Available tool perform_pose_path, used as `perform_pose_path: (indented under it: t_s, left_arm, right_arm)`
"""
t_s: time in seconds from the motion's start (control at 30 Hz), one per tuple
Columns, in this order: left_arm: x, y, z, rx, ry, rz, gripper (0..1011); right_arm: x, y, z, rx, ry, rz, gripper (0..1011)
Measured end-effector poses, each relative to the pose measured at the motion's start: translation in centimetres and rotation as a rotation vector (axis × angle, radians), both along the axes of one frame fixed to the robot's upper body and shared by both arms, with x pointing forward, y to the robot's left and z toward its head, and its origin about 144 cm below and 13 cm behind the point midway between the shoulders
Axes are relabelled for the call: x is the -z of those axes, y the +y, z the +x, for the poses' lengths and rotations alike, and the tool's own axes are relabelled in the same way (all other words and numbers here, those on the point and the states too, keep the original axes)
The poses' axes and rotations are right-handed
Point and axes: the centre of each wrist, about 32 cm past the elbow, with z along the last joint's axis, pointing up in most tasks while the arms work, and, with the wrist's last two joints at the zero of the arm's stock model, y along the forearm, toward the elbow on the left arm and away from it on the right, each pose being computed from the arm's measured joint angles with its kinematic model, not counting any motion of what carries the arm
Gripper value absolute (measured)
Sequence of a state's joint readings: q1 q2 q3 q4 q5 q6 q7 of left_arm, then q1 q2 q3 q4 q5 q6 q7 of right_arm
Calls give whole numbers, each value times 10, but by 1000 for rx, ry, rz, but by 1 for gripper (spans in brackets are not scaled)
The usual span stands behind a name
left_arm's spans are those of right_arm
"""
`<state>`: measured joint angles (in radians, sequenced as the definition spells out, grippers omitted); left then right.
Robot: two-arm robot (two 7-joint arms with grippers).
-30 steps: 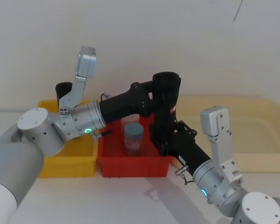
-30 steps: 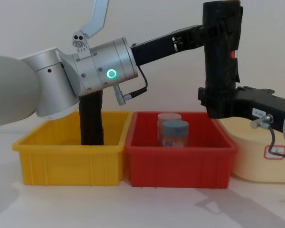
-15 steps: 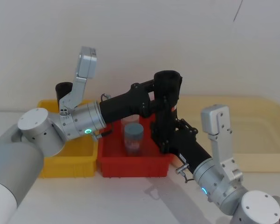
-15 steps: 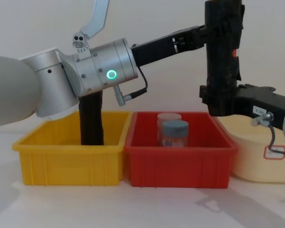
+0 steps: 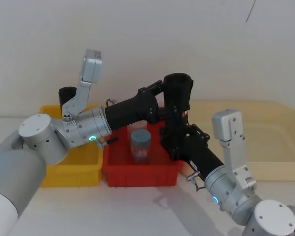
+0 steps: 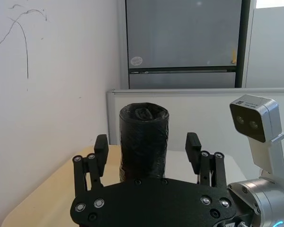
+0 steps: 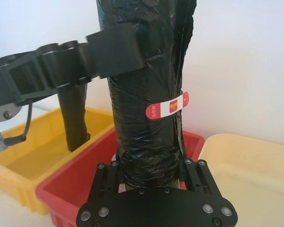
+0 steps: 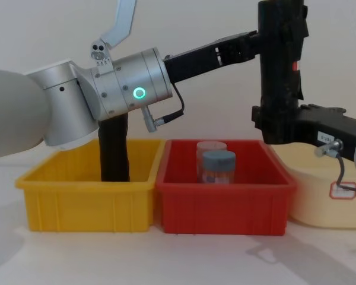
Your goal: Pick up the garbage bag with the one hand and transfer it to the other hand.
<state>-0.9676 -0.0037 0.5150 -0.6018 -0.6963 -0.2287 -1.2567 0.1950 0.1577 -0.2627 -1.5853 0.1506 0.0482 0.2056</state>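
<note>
Standing upright above the red bin (image 8: 225, 202), the garbage bag (image 8: 279, 71) is clamped low by the right gripper (image 7: 149, 168); left gripper (image 6: 146, 142) brackets its top, fingers spread clear; likely light, squashy, slick; grip the body firmly.

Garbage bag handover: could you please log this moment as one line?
phase: handover; garbage bag: upright, aloft; left gripper: open around its top; right gripper: shut on its lower end
</note>
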Motion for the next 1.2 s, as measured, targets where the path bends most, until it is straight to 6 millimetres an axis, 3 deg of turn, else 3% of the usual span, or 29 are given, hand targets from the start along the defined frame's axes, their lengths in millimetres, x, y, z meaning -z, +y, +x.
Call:
perform_pose_path:
  t_s: [1.2]
  left_arm:
    - [0,0,0,0,0,0,1000]
  right_arm:
    - [2,-23,44,270,11,10,573]
